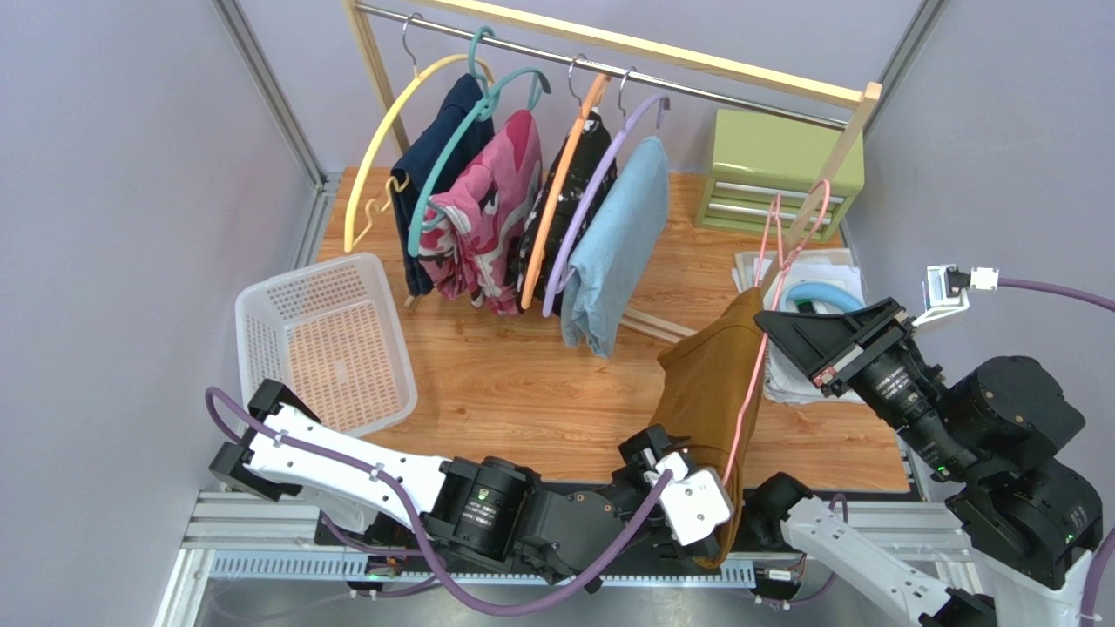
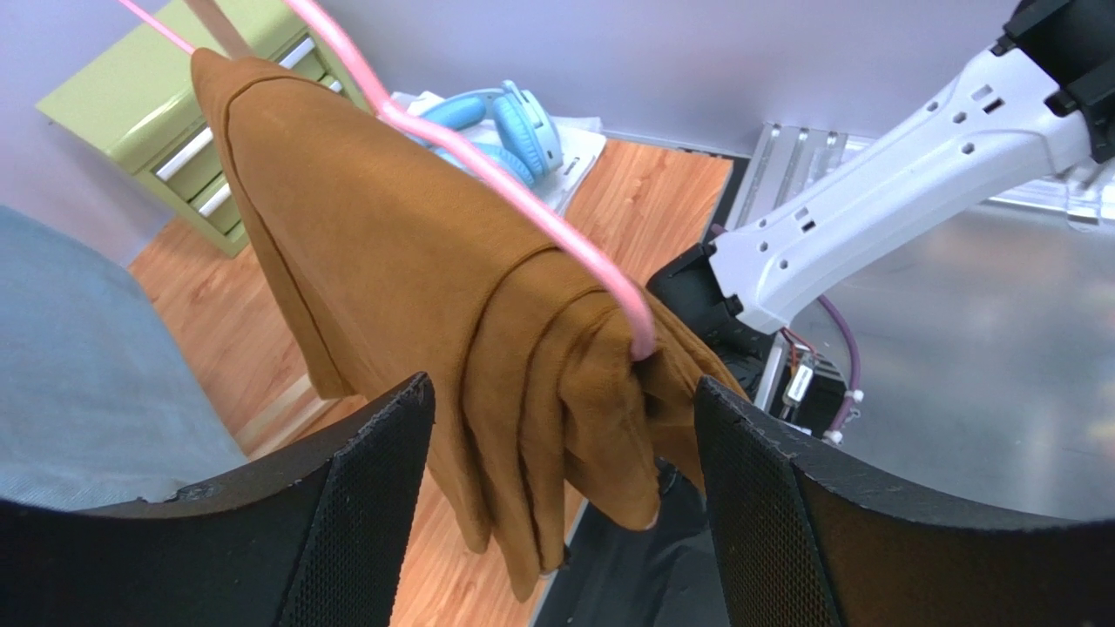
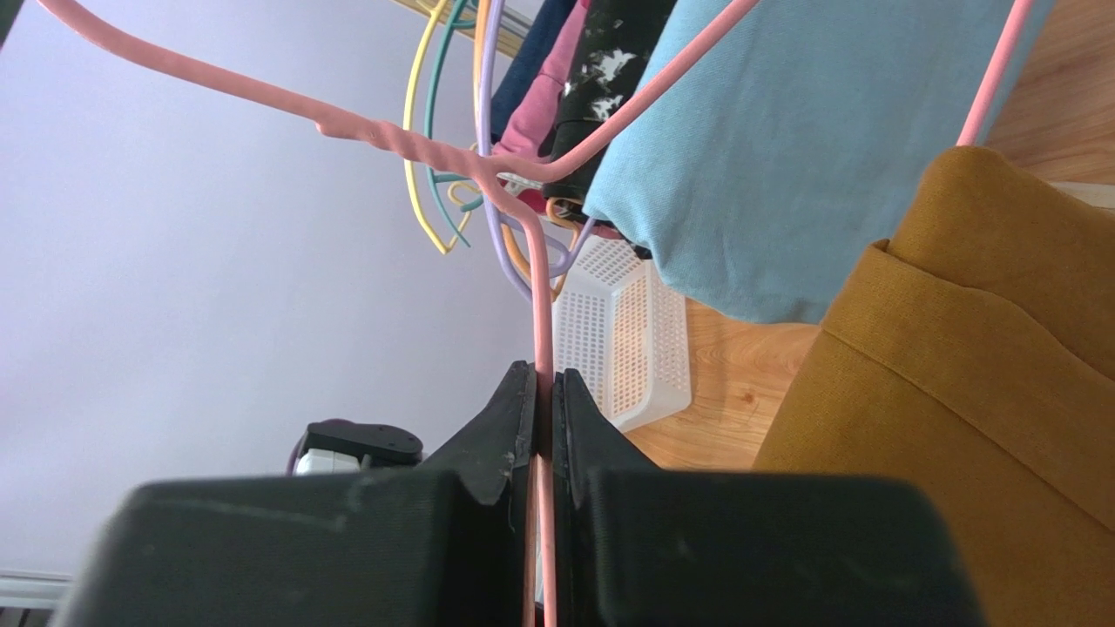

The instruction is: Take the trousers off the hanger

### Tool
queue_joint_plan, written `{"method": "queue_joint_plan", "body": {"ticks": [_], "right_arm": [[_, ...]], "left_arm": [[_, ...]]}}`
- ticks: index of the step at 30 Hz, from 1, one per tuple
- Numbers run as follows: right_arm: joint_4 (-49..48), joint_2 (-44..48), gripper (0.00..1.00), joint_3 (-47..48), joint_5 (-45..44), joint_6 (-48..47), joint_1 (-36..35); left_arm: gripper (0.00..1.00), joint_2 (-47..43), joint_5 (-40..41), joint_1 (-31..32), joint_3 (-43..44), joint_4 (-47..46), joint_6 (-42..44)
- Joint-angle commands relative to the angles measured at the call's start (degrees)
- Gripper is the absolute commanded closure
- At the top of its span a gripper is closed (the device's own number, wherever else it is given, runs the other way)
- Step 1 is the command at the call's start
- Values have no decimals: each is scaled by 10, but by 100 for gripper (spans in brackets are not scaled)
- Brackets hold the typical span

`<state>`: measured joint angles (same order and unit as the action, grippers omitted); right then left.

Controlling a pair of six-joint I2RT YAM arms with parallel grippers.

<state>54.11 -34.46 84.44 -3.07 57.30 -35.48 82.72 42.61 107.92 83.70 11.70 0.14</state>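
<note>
Right wrist cam, bottom centre: right pincer (image 3: pixel 543 392) is pinching the hanger (image 3: pixel 537 301) wire. Only the left cam shows the left pincer (image 2: pixel 563 392) spread wide, with the trousers (image 2: pixel 393 261) mid-frame.

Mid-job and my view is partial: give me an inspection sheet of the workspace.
Surface: wooden tabletop, no spills seen.
Job's things: trousers still draped over the pink hanger, off the rack.
Clutter: basket, green drawers, blue headphones, clothes hung on the rack.
End effectors: left end effector open at the trousers' lower end; right end effector shut on the hanger.
Cables: purple cable loops along the left arm; no snag seen.
Surroundings: pale lavender walls; nothing seen intruding.
</note>
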Motion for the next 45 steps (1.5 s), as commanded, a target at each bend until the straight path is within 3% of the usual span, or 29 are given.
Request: {"method": "queue_joint_plan", "body": {"ticks": [1,22,30,41,45], "right_arm": [[-111,2,100,45,17,29,-2],[-131,4,100,56,50,59,-2],[-145,9,100,39,75,76,-2],[-134,32,100,27,88,90,-2],[-125,40,100,19,89,88,-2]], "left_arm": [[24,-17,32,3,-11,-26,-13],[28,-49,13,2,-64,-35,-66],[23,-27,36,1,-47,-72,-30],[36,-19,89,-34,-39,-103,-16],[32,-17,67,-44,-28,-114,20]]}}
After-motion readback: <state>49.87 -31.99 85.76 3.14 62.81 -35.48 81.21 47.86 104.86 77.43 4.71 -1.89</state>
